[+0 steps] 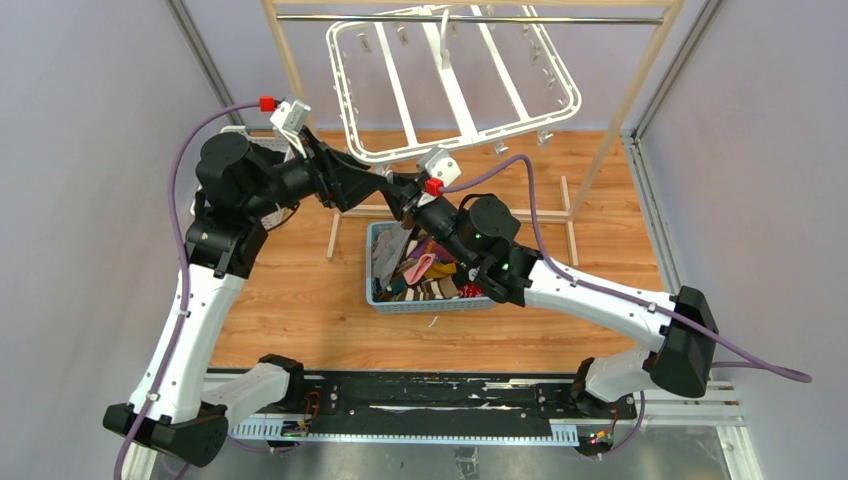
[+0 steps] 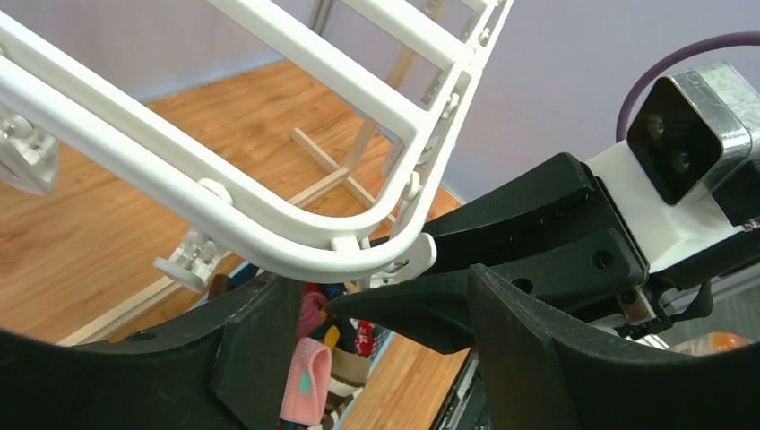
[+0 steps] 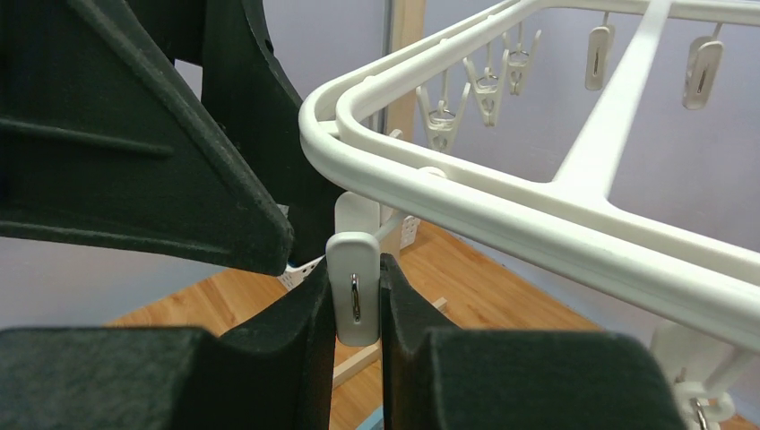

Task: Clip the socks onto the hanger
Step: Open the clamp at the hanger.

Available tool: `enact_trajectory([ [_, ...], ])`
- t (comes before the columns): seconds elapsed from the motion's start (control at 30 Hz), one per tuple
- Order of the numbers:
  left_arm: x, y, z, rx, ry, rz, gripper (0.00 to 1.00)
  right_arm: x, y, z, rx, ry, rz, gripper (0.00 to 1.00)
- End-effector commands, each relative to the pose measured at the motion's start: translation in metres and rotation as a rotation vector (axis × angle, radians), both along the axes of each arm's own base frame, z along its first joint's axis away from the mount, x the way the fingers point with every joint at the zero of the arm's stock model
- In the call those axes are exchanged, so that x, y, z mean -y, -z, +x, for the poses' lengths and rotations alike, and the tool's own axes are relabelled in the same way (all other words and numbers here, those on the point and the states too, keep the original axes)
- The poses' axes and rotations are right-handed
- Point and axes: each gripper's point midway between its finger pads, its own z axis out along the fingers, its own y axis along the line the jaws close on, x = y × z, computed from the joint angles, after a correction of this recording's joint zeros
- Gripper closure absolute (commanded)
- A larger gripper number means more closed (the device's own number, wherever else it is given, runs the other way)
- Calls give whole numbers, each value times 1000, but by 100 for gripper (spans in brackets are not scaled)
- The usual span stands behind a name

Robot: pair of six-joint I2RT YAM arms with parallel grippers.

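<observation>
The white hanger (image 1: 452, 85) hangs tilted from the rail at the back, its clips dangling. The socks (image 1: 425, 270) lie heaped in a blue basket under its near corner. My right gripper (image 1: 405, 205) is at that corner and is shut on a white clip (image 3: 356, 269), pinched between its two fingers, just under the hanger's rim (image 3: 538, 215). My left gripper (image 1: 385, 190) faces it from the left, wide open (image 2: 376, 358) and empty, below the rim (image 2: 269, 242). A pink sock (image 2: 305, 376) shows far below, between its fingers. No sock is held.
The blue basket (image 1: 420, 303) stands on the wooden tabletop in front of the wooden rack (image 1: 285, 50) with its metal rail (image 1: 470, 17). The rack's floor bars (image 1: 570, 215) lie behind the basket. Grey walls close both sides.
</observation>
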Motion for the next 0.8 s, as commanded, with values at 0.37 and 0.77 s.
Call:
enact_trajectory([
  [0.37, 5, 2, 16, -11, -58, 27, 31, -8, -5, -5, -35, -14, 34, 100],
  [0.77, 10, -6, 24, -24, -62, -17, 48, -16, -5, -9, -51, -49, 46, 98],
])
